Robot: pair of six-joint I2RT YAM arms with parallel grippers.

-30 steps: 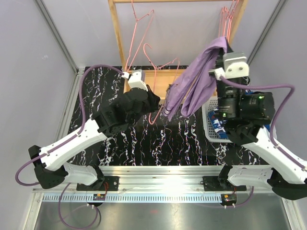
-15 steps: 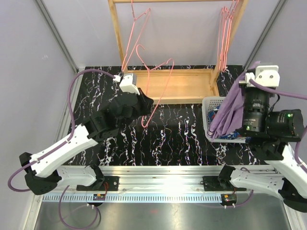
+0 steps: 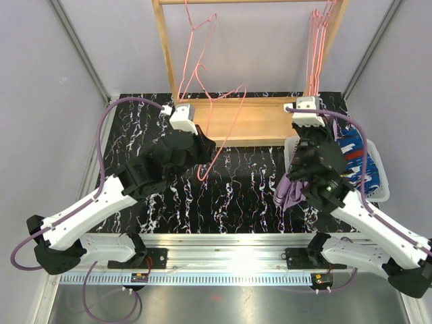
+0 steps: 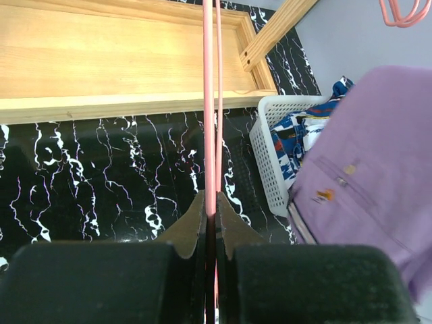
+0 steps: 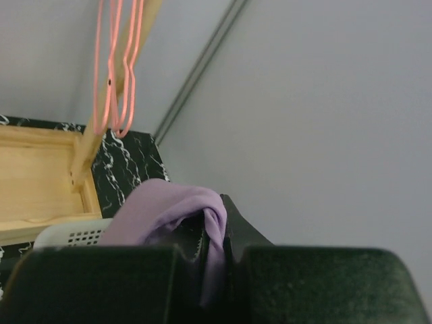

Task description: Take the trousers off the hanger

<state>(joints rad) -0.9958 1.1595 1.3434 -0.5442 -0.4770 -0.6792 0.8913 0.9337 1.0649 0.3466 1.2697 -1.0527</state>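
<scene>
My left tool (image 4: pixel 210 223) sits on the left side above the black marbled counter (image 3: pixel 250 196). Its jaws are pinched narrow on the pink wire hanger (image 4: pixel 209 101), whose wire runs straight up between the fingers in the left wrist view. The hanger is bare and held tilted in front of the wooden rack (image 3: pixel 165 54), with no cloth on it. At the rack's right post I see a bunch of spare pink hangers (image 3: pixel 317 40) hanging from the top rail.

Further right, my right tool (image 5: pixel 214 226) is clamped tight on a fold of the lilac trousers (image 3: pixel 287 192). The cloth bunches over the fingertips in the right wrist view. From above, the trousers hang down from that tool just beside the left wall of the white basket (image 3: pixel 378 192) and are well apart from the held hanger. I cannot tell whether their lower end touches the counter.

The basket stands at the counter's right edge. The patterned trousers (image 3: pixel 351 145), dark blue with white and red streaks, lie crumpled inside it.
</scene>
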